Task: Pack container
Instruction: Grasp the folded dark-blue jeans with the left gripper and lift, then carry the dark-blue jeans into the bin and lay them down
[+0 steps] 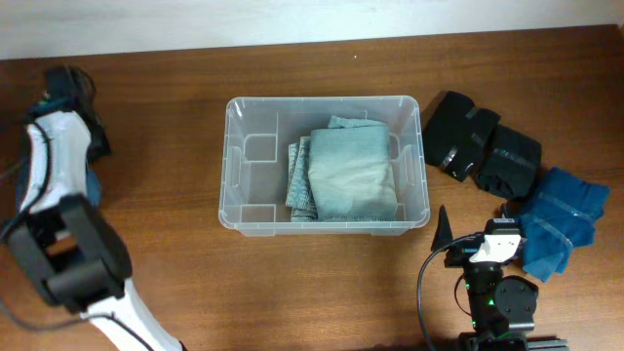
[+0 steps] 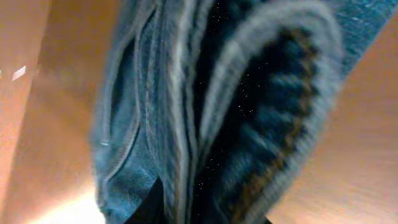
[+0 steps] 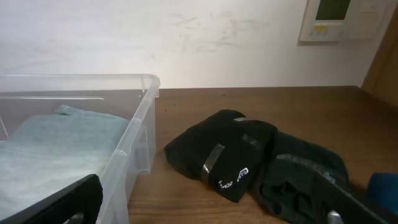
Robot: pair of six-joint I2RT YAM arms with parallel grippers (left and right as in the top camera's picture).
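The right gripper [image 3: 205, 186] hangs low over the table [image 3: 298, 112]. Its two fingers [image 3: 62, 202] are spread wide with nothing between them. Just beside the left finger and a little ahead of it stands the container [image 3: 134, 134], a clear tub. The tub's near corner and end wall face the gripper. Inside it, beyond that wall, lies a folded pale grey-green cloth [image 3: 62, 146].

Straight ahead of the gap between the fingers lies a folded black garment [image 3: 224, 152] with grey strips and a small white print. It blocks the way forward across the wood. A second black bundle [image 3: 305, 174] touches it, ahead of the right finger. A blue cloth [image 1: 561, 219] lies just outside the right finger, close against the wrist. On the wall beyond the fingers hangs a pale control panel [image 3: 339, 18].

The left gripper [image 1: 88, 136] is well apart from the tub, off its far end. Blurred blue jeans [image 2: 186, 106] fill its camera, pressed so near that seams and a stitched hem cover the view. Its fingers are clamped on the denim.
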